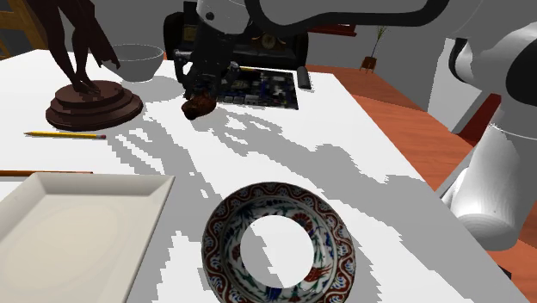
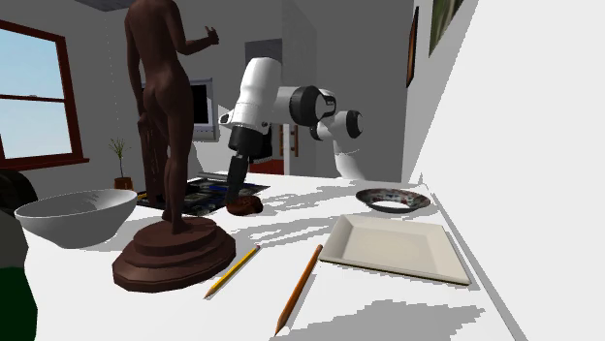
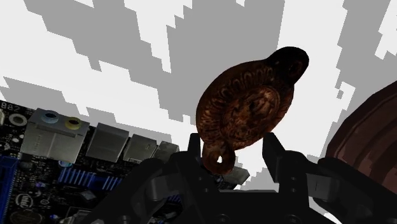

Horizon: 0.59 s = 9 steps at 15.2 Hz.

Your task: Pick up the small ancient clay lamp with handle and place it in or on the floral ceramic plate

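The small brown clay lamp [image 1: 198, 106] [image 2: 246, 204] sits low at the table, beside the edge of a circuit board. In the wrist view the lamp [image 3: 248, 108] shows its patterned round body, with its ring handle lying between my fingers. My black gripper [image 1: 200, 90] [image 2: 238, 192] [image 3: 234, 143] comes down on it from above, and both fingers press the lamp's sides at the handle end. The floral ceramic plate [image 1: 336, 258] [image 2: 393, 199] rests well away from the lamp, near the table's front in the shoulder view.
A dark statue [image 1: 86, 86] [image 2: 170, 145] on a stepped base and a white bowl [image 1: 138, 60] stand near the lamp. The circuit board [image 1: 258, 86] lies behind it. A square white plate [image 1: 69, 224] and a pencil [image 1: 64, 135] lie at the shoulder view's left.
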Each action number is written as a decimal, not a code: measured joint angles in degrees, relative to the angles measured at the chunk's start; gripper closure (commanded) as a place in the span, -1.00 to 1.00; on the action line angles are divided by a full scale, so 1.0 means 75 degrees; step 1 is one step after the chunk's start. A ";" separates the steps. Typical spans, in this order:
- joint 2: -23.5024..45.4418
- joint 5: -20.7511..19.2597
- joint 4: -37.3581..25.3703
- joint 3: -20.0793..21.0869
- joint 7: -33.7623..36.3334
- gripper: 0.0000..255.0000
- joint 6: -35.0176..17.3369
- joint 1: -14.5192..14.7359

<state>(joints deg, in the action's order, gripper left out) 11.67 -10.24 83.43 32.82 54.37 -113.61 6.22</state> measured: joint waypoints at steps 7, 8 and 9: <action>0.0060 -0.0015 -0.0193 -0.0001 -0.0019 1.00 0.0213 0.0020; 0.0088 -0.0032 -0.0303 -0.0002 -0.0017 1.00 0.0318 0.0035; 0.0130 -0.0057 -0.0434 -0.0002 -0.0009 1.00 0.0429 0.0060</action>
<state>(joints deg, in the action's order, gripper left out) 12.64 -10.67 80.18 32.81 54.30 -110.39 6.67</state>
